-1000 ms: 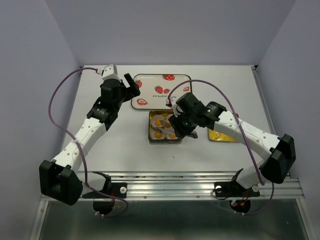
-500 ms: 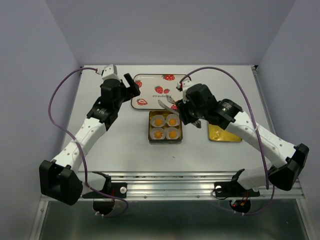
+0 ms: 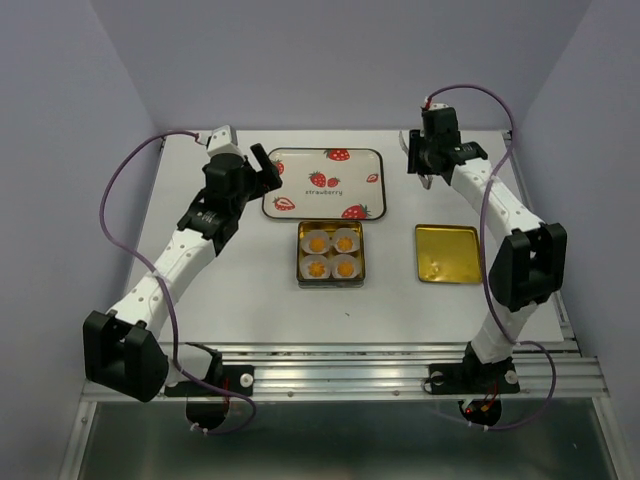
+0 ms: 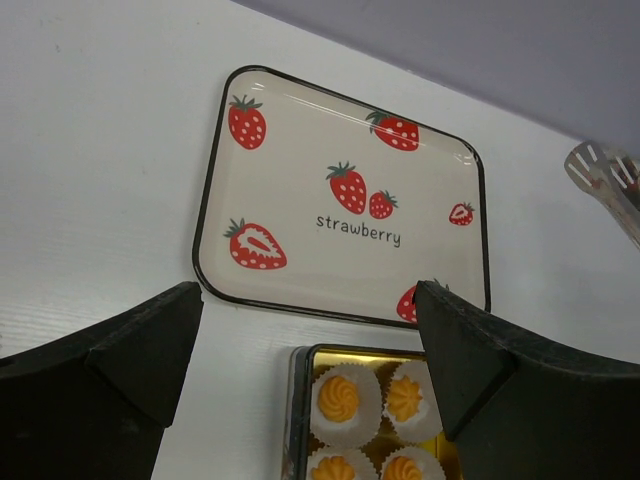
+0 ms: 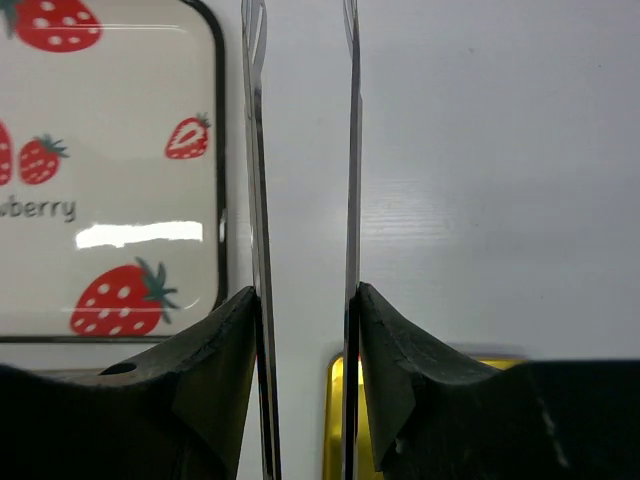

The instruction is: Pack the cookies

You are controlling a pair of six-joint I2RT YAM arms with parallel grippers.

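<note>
Four orange-yellow cookies (image 3: 331,254) sit in white paper cups inside the square gold tin (image 3: 301,256) at the table's middle. In the left wrist view the cookies (image 4: 338,398) show at the bottom edge, partly cut off. My left gripper (image 3: 266,168) hovers open and empty over the strawberry tray's left end; its fingers (image 4: 120,350) frame the tin. My right gripper (image 3: 426,162) is at the back right, shut on metal tongs (image 5: 256,200), whose two thin blades lie along its fingers (image 5: 400,350). The tongs' slotted tip (image 4: 598,168) holds nothing.
A cream tray with printed strawberries (image 3: 323,183) lies flat behind the tin. The gold tin lid (image 3: 447,254) lies upside down to the tin's right, and its corner (image 5: 335,420) shows under my right gripper. Purple cables loop over both arms.
My right arm rose from over the tin and swung to the back right corner with the tongs, uncovering the four cookies. The left arm barely shifted.
</note>
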